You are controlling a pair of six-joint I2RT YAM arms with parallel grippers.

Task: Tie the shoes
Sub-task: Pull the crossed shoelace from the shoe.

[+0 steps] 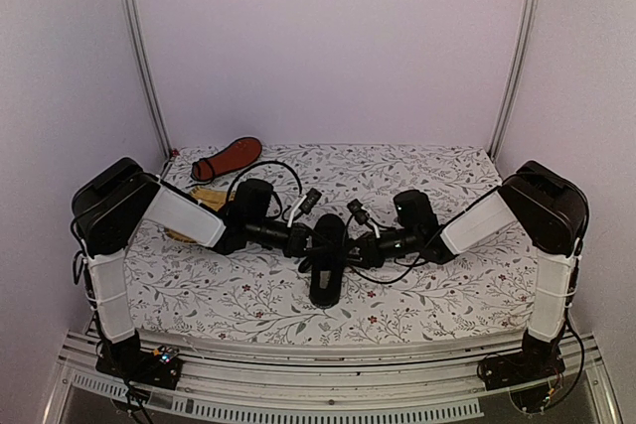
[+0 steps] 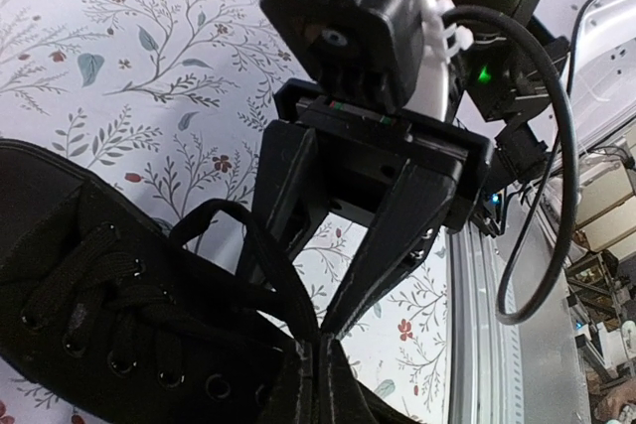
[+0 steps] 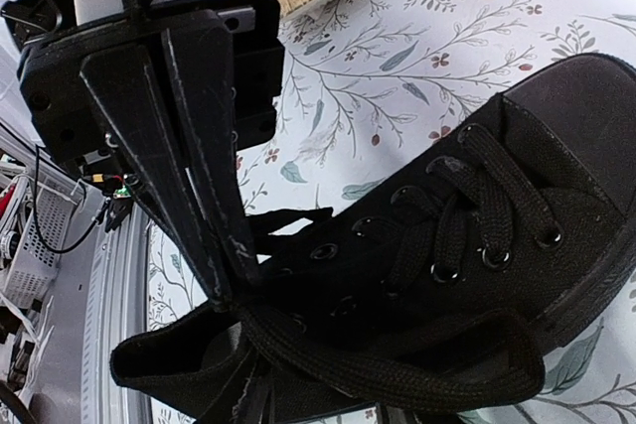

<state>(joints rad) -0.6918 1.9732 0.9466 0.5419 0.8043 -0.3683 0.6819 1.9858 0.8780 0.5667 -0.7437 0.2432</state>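
On the table (image 1: 447, 295), the left pincer (image 3: 231, 297) (closed) nips a lace (image 3: 397, 364).

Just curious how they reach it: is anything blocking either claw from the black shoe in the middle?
Nothing visible does. The left gripper and right gripper are both at the shoe, the left pinching its lace, the right still closing on its own.
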